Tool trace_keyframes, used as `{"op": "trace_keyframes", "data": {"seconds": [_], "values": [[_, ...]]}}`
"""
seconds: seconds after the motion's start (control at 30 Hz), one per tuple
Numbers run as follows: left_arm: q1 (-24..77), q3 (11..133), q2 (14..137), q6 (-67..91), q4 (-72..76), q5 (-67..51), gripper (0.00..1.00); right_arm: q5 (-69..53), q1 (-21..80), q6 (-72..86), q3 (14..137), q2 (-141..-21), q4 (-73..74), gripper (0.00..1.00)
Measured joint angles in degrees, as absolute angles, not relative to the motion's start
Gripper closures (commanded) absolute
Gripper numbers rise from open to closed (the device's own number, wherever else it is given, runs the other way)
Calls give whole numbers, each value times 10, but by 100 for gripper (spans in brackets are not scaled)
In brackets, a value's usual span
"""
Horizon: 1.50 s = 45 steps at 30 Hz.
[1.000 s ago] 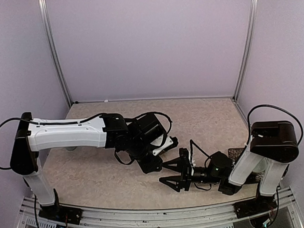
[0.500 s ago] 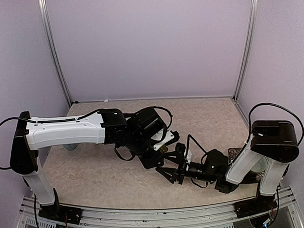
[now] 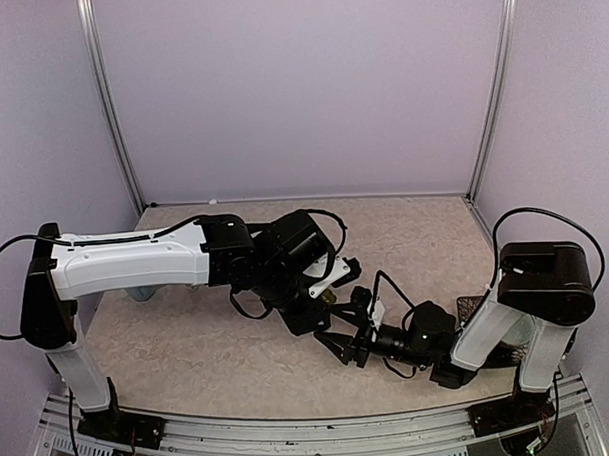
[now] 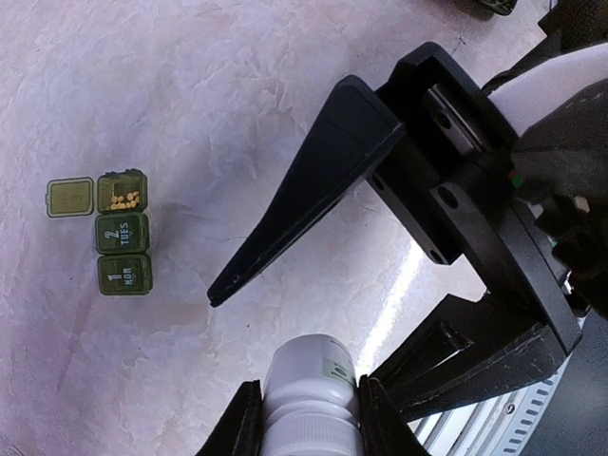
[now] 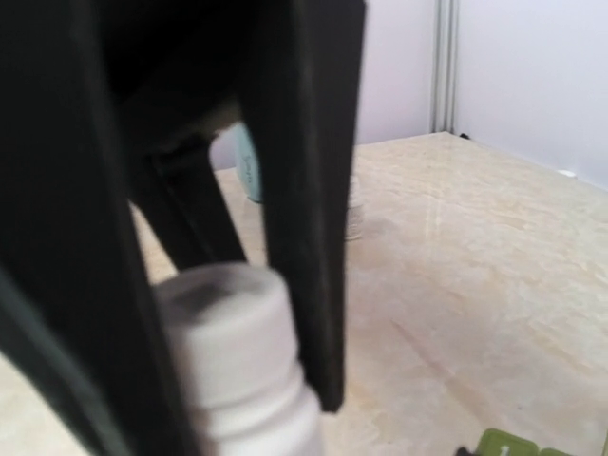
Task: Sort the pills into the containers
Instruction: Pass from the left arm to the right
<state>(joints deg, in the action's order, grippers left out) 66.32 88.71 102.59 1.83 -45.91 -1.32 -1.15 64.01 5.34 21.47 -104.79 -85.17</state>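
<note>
My left gripper (image 4: 306, 389) is shut on a white pill bottle (image 4: 309, 380), its end pointing at the table. My right gripper (image 4: 294, 347) is open, with one black finger (image 4: 304, 190) on each side of the bottle and gaps showing. In the right wrist view the bottle (image 5: 233, 351) stands between my fingers (image 5: 309, 190). The dark green pill-box strip (image 4: 122, 233) lies on the table to the left. Its end lid is open, with small yellow pills (image 4: 124, 200) inside; the other two lids are shut. In the top view both grippers (image 3: 332, 312) meet at mid-table.
A light blue mug (image 5: 247, 166) stands far back in the right wrist view, with a small clear object (image 5: 354, 211) beside it. A corner of the pill-box (image 5: 513, 445) shows at that view's bottom right. A dark object (image 3: 475, 308) sits by the right arm.
My right gripper has moved left and back toward the left gripper, and its open fingers now flank the bottle. The left gripper has shifted slightly right and back.
</note>
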Motion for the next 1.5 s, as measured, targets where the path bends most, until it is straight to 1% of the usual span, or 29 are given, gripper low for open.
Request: {"op": "trace_keyframes", "data": {"seconds": [0.1,0.2,0.4,0.47,0.73,0.87,1.0,1.07,1.1,1.13,1.23,1.3,1.47,1.5], "values": [[663,887,1026,18,-459,-13,78,-3,640,52,215,-1048,-852,41],[663,887,1026,18,-459,-12,78,1,641,49,215,-1048,-852,49],[663,887,1026,18,-459,-12,78,4,648,41,215,-1048,-852,51],[663,887,1026,19,-459,-12,78,5,649,40,215,-1048,-852,53],[663,887,1026,19,-459,-12,76,3,656,37,215,-1048,-852,71],[663,887,1026,19,-459,-12,75,3,656,37,215,-1048,-851,74],[663,887,1026,19,-459,-12,72,3,656,37,215,-1048,-851,79],[663,887,1026,19,-459,-12,71,3,656,37,215,-1048,-851,79],[663,887,1026,19,-459,-12,68,3,656,37,215,-1048,-851,79],[663,887,1026,20,-459,-12,62,3,656,37,215,-1048,-851,79],[663,887,1026,23,-458,-10,55,4,656,39,215,-1048,-852,79],[663,887,1026,23,-458,-7,47,3,656,41,213,-1048,-852,79],[663,887,1026,25,-458,-2,25,8,656,43,206,-1048,-856,79],[663,887,1026,26,-458,-2,19,10,656,44,205,-1048,-857,79]]}}
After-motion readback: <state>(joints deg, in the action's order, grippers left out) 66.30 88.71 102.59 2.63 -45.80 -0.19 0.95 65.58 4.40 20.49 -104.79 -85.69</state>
